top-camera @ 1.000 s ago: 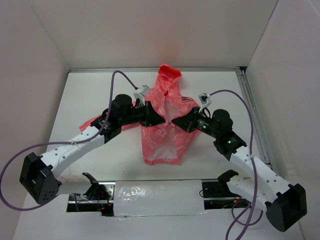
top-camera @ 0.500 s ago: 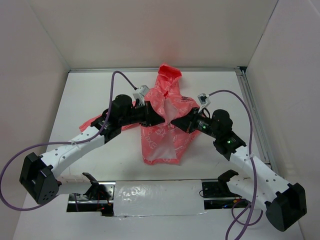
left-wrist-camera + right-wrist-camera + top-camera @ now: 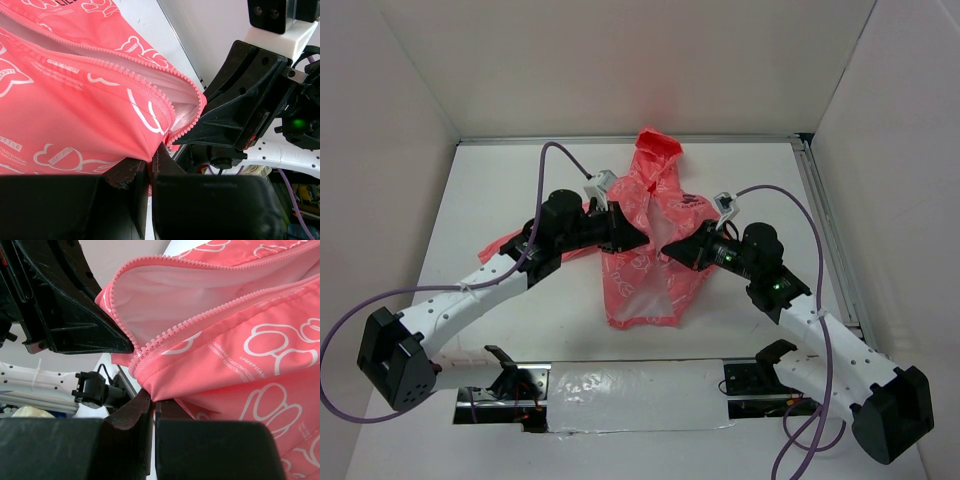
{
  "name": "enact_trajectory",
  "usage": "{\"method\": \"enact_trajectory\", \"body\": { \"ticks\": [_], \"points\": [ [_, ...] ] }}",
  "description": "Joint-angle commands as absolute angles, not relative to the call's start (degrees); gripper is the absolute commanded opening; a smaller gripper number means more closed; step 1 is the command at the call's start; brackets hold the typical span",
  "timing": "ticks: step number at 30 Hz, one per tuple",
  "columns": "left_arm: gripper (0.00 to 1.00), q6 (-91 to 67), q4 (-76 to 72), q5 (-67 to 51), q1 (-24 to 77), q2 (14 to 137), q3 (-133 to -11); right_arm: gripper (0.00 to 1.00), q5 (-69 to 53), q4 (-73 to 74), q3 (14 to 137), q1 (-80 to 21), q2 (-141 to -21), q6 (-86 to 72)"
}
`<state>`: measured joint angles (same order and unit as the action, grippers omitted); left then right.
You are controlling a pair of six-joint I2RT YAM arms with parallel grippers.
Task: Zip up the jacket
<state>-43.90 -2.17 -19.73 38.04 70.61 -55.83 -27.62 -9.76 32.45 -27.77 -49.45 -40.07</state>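
Coral-pink jacket (image 3: 645,285) with white printed outlines and small lettering; white lining (image 3: 200,295); pink zipper teeth (image 3: 225,318). Black left gripper (image 3: 641,240) and right gripper (image 3: 668,246), white arm links (image 3: 460,300), purple cables (image 3: 557,144), white table (image 3: 490,190).

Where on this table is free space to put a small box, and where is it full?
Free: the far left corner of the table, beyond the left arm; the strip between the jacket hem and the silver tape. Crowded: the middle, where the left claw and right claw grip the jacket.
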Motion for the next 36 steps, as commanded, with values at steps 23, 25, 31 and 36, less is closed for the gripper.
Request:
{"method": "enact_trajectory", "body": {
  "ticks": [23, 25, 31, 36],
  "points": [
    [0.0, -44.3, -8.2, -22.5, 39.3, 68.7, -54.8, 0.0, -27.2, -17.9, 33.0, -28.1, -48.4, -44.2],
    [0.0, -44.3, -7.9, -21.9, 39.3, 68.6, -54.7, 0.0, -27.2, -18.4, 32.8, -28.0, -48.2, -44.8],
    [0.0, -44.3, -7.9, -21.2, 39.3, 68.2, -54.8, 0.0, -27.6, -16.9, 33.0, -27.7, -47.3, -44.5],
    [0.0, -44.1, -8.0, -19.8, 39.3, 67.7, -55.0, 0.0, -28.5, -14.7, 33.1, -27.5, -47.5, -43.4]
  ]
}}
